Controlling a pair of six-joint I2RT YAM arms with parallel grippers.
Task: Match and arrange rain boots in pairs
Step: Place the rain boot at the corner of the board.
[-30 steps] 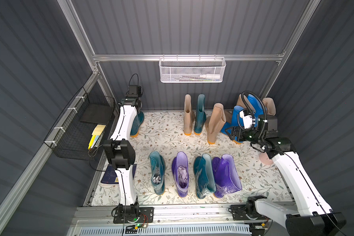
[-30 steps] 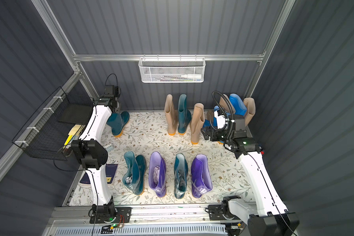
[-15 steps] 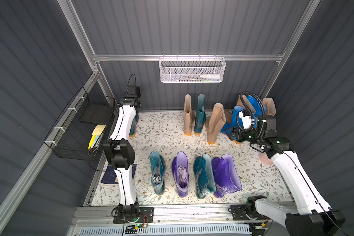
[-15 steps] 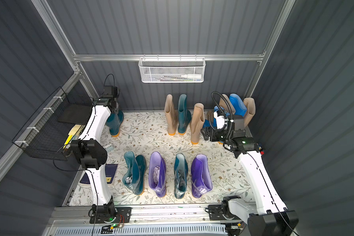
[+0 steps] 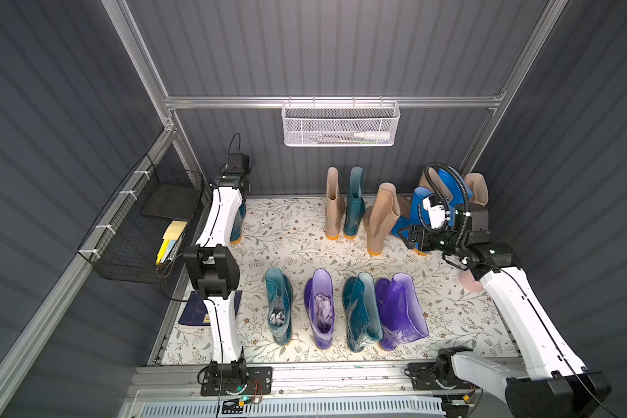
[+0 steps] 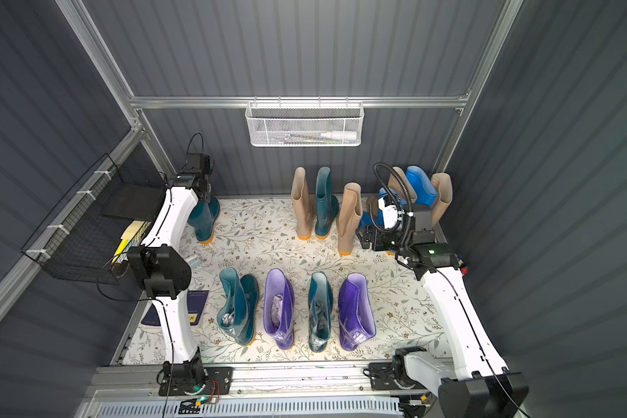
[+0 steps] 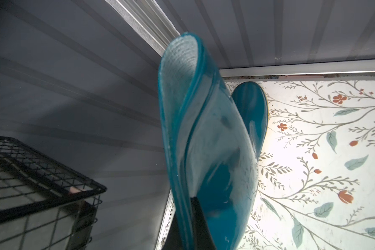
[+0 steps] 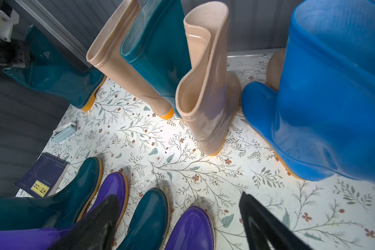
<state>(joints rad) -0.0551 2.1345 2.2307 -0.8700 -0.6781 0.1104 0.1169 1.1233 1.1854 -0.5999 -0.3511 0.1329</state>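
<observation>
- The dark teal boot (image 6: 204, 217) stands in the far left corner. The left gripper (image 7: 187, 218) is clamped on its flattened shaft rim, and the left arm (image 5: 219, 213) hides most of it from above.
- Against a second ago, it seems to sit closer to the left wall, with its toe jutting out less beside the arm.
- The right gripper (image 8: 179, 197) hangs with fingers wide apart, holding nothing, just beside the bright blue boot (image 8: 323, 108), where it was before.
- At the far right, the right arm (image 5: 522, 315) partly hides the second blue boot (image 6: 420, 184) and two beige boots (image 6: 443, 195).
- The near row, teal boots (image 5: 279, 307) alternating with purple boots (image 5: 321, 307), is unchanged.
</observation>
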